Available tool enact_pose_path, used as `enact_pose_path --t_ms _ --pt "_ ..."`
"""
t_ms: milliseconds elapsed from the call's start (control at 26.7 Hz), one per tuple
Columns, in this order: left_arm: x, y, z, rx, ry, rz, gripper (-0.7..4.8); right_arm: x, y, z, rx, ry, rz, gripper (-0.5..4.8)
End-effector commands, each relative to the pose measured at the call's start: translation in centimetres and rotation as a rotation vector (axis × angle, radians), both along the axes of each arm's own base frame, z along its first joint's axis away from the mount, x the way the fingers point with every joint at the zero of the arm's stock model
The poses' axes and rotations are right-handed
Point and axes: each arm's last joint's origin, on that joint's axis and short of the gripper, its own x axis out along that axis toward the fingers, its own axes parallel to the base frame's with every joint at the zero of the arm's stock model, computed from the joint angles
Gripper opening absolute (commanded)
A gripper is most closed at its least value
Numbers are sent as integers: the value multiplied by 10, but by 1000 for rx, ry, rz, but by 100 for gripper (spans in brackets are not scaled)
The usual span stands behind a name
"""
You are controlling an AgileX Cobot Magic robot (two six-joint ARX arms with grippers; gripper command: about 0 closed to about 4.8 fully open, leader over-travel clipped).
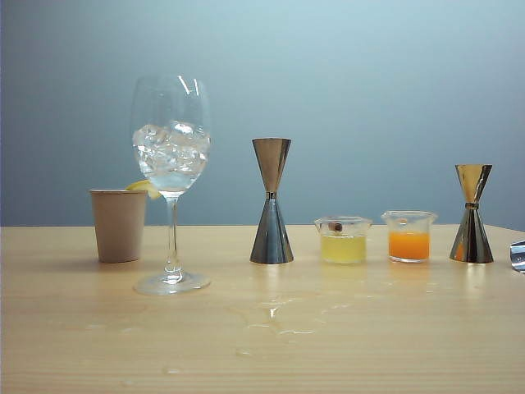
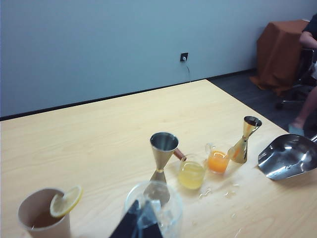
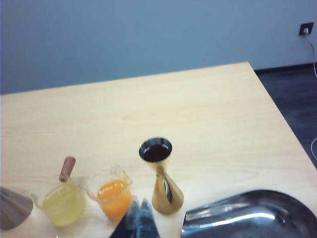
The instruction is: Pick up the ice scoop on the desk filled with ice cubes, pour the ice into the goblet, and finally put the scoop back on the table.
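- Exterior view: you are looking at the goblet (image 1: 171, 180) standing on the desk (image 1: 262, 336) with the ice cubes (image 1: 171, 149) already sitting in its bowl, just beside the paper cup (image 1: 119, 224). Only a sliver of the ice scoop (image 1: 518, 255) is showing at the right edge, low by the desk. Neither gripper is appearing here. A wet patch (image 1: 283, 316) is glistening in front of the silver jigger (image 1: 271, 202).
- Left wrist view: you are seeing the left gripper (image 2: 141, 223) pointing nearly level, back from the goblet; its dark fingertips are blurred, so you cannot tell how far apart the jaws are standing, and nothing is visibly gripped. The scoop (image 2: 288, 156) is looking empty, off beyond the gold jigger (image 2: 244, 140).
- Right wrist view: you are seeing the right gripper (image 3: 138, 220) with its fingers pressed together, fully closed; the scoop's trough (image 3: 250, 215) is sitting right beside it, but the handle is hidden, and nothing is gripped.
- Judging the risk: you are working close to the gold jigger (image 3: 162, 178) and the orange beaker (image 3: 112, 194); lowering the right gripper with a swing toward them could be knocking them over, and the wet desk could be letting the steel slide if nudged.
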Motion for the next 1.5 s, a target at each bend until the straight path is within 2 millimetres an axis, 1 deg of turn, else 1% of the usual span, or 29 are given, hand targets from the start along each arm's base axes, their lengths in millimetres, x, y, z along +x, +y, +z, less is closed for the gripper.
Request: enact_pose_path --t_ms 37,187,262,449,598,673,785,823,935,1159,1309,1496 --pt "-5 3 -8 0 -4 12 -6 -3 0 -2 -6 4 0 -6" --pt "-13 7 -25 -4 -11 11 -6 -11 1 -10 3 -35 41 -6" --pt "-16 9 -33 -13 -27 11 -6 -18 0 -18 6 -71 47 -6" --pt "-24 13 -55 -20 -41 12 -6 -32 -1 -43 3 -86 24 -6" --pt "-26 14 -75 -15 -32 11 -6 -39 -2 -62 2 -87 16 -6" --pt "-27 15 -90 -18 -38 11 -6 -42 -2 -74 1 -75 16 -6" --pt "-28 15 -112 -35 -70 12 -6 -44 -2 -87 1 -55 19 -5" --pt "-28 15 -121 -37 -73 12 -6 -44 -2 -89 10 -47 19 -5" --pt "-28 15 -135 -35 -69 12 -6 -44 -2 -88 77 -42 10 -5" --pt "-29 18 -153 -62 -114 83 -6 -44 -2 -88 76 -43 3 -5" --pt "-30 19 -162 -69 -120 82 -6 -44 -2 -88 76 -43 3 -5" --pt "-32 21 -163 -93 -137 122 -6 -44 -2 -88 76 -43 4 -5"
